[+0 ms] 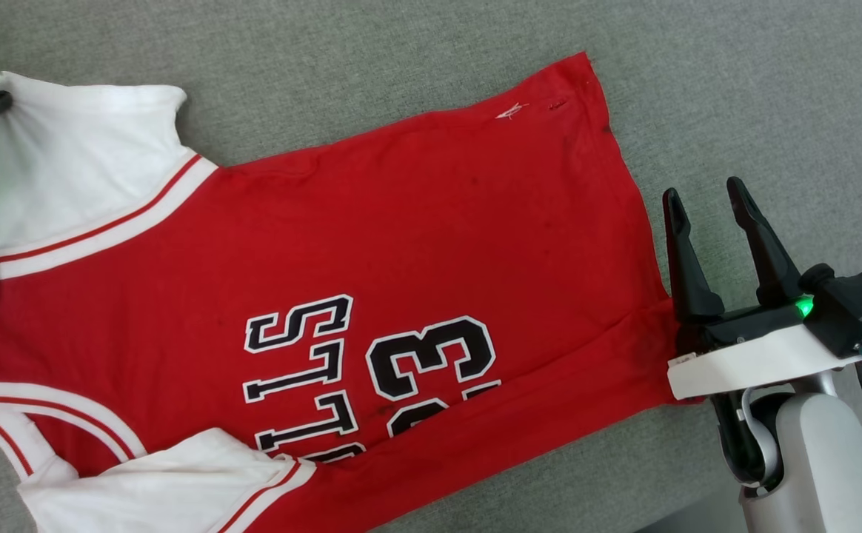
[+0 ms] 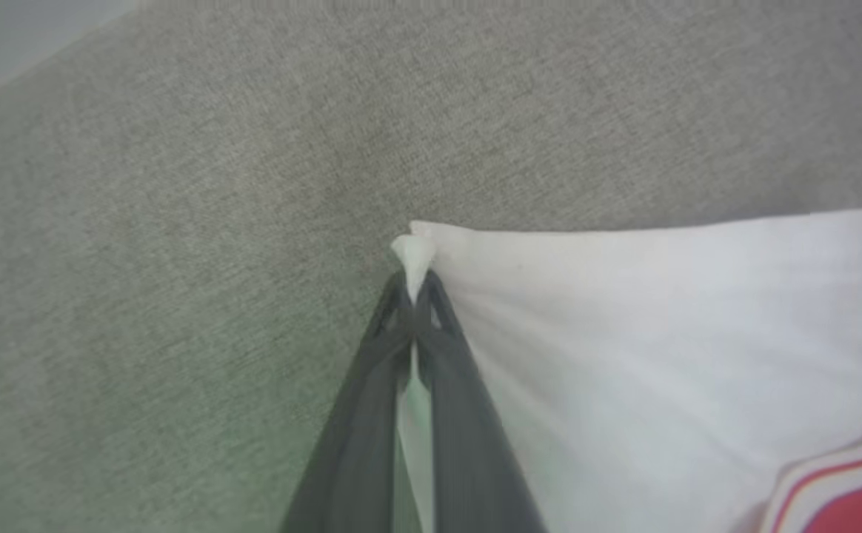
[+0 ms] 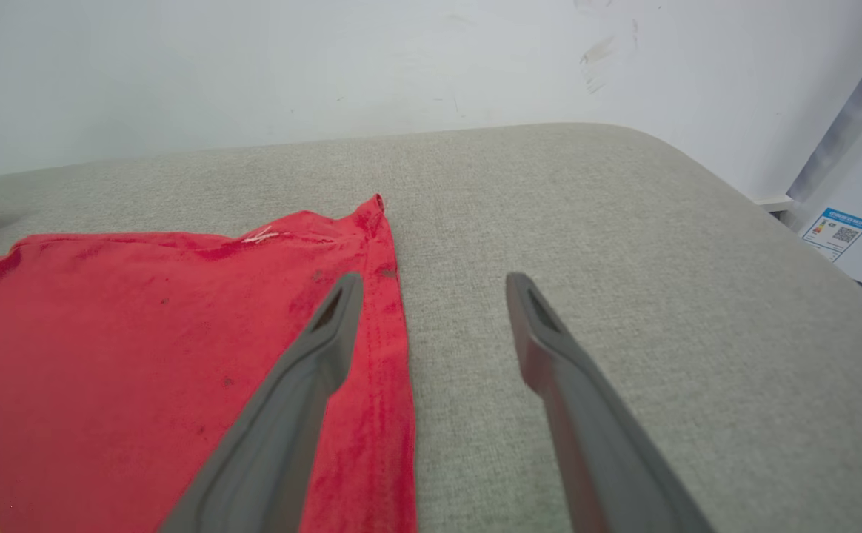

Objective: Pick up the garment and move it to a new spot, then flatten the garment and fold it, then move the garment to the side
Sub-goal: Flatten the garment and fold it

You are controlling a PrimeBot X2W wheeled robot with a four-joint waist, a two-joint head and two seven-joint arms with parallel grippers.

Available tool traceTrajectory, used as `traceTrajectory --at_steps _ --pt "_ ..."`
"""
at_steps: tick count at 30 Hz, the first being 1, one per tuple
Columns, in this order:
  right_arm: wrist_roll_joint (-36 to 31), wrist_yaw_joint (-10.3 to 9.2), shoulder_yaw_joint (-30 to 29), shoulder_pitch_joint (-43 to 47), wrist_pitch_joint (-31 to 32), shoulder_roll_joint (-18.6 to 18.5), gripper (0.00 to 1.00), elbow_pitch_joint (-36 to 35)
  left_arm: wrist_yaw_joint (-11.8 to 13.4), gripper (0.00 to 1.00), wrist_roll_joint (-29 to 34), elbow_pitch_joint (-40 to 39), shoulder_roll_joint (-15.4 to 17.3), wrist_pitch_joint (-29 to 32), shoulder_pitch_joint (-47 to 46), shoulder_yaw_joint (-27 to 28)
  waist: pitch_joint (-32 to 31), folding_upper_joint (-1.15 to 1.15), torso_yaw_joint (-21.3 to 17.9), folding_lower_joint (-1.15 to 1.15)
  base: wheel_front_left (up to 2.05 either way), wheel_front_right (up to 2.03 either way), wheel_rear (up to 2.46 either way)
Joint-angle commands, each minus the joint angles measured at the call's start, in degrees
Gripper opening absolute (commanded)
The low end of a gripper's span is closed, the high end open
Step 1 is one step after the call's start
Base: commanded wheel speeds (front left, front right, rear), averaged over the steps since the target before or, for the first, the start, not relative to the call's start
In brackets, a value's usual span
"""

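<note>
The garment (image 1: 401, 244), a red jersey with black lettering and white sleeves, lies spread flat on the grey cushion (image 1: 734, 89), collar to the left and hem to the right. My left gripper (image 1: 0, 100) sits at the far upper left, at the tip of the upper white sleeve (image 1: 83, 163). In the left wrist view, the left gripper (image 2: 416, 292) is shut on that sleeve's corner (image 2: 660, 333). My right gripper (image 1: 705, 196) stands open just beyond the hem at the right. In the right wrist view, the right gripper (image 3: 435, 285) has its left finger over the hem edge (image 3: 386, 348).
The lower white sleeve (image 1: 179, 474) is folded over the jersey's body. The cushion's rounded edge (image 3: 772, 222) falls away at the right in the right wrist view, with a white wall (image 3: 327, 66) behind and a white panel with a label (image 3: 838, 229) beside it.
</note>
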Motion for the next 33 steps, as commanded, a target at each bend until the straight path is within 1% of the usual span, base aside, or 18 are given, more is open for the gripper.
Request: traceTrajectory --at_steps 1,5,6,9,12,15,17,20,23,28,30,33 --pt "-0.4 -0.02 -0.3 -1.1 0.2 0.3 1.0 0.1 -0.2 0.0 0.3 0.5 -1.0 -1.0 1.7 -0.5 -0.6 0.0 0.5 0.0 0.0 0.0 0.0" --pt "-1.0 -0.02 -0.4 -1.2 0.8 0.2 1.0 0.0 -0.5 0.0 0.5 0.3 -1.6 -4.3 1.2 0.1 -1.8 0.0 1.3 0.0 0.0 0.0 0.0" --pt "-1.3 -0.02 -0.8 -0.8 1.7 -0.3 1.0 0.0 -1.1 0.0 0.5 0.2 -2.3 -7.5 1.1 0.0 -3.4 0.0 2.3 0.0 0.0 0.0 0.0" --pt "-1.8 -0.02 -1.1 -0.1 3.1 -1.3 1.0 0.1 -1.9 0.0 0.0 -0.8 -2.9 -9.9 1.5 -0.5 -5.4 0.0 3.5 0.0 0.0 0.0 0.0" --pt "-1.9 -0.02 -1.2 0.5 5.9 -2.8 1.0 -0.1 -2.4 0.0 -0.7 -2.6 -3.5 -12.5 2.4 -1.1 -7.4 0.0 5.0 0.0 0.0 0.0 0.0" --pt "-1.9 -0.02 -1.3 0.5 9.7 -5.3 1.0 -0.5 -2.6 0.0 -1.5 -5.2 -4.2 -14.6 3.5 -1.8 -9.2 0.0 6.7 0.0 0.0 0.0 0.0" --pt "-1.9 -0.02 -0.7 0.2 13.6 -7.3 1.0 -0.8 -2.8 0.0 -1.9 -7.3 -4.2 -15.8 4.4 -2.7 -10.3 0.0 7.9 0.0 0.0 0.0 0.0" --pt "-0.3 -0.02 0.3 -0.9 21.2 -10.7 1.0 -1.3 -2.9 0.0 -2.7 -10.8 -4.1 -17.4 6.2 -3.6 -11.4 0.0 9.8 0.0 0.0 0.0 0.0" --pt "1.6 -0.02 1.6 -2.6 30.2 -15.1 1.0 -2.0 -2.9 0.0 -3.0 -15.2 -3.5 -18.9 7.8 -4.6 -11.9 0.0 11.8 0.0 0.0 0.0 0.0" --pt "5.7 -0.03 2.1 -7.3 44.6 -20.0 1.0 -2.0 -2.8 0.0 -3.4 -22.6 -2.1 -20.9 11.3 -4.7 -11.2 0.0 14.8 0.0 0.0 0.0 0.0" --pt "7.4 -0.03 2.2 -9.7 49.1 -21.0 1.0 -1.2 -2.5 0.0 -3.3 -25.4 -1.7 -21.5 12.7 -4.6 -10.6 0.0 16.0 0.0 0.0 0.0 0.0" --pt "8.8 -0.03 1.8 -13.6 54.0 -22.3 1.0 0.9 -2.0 0.0 -3.2 -29.4 -1.4 -22.6 14.3 -4.4 -9.4 0.0 17.9 0.0 0.0 0.0 0.0"
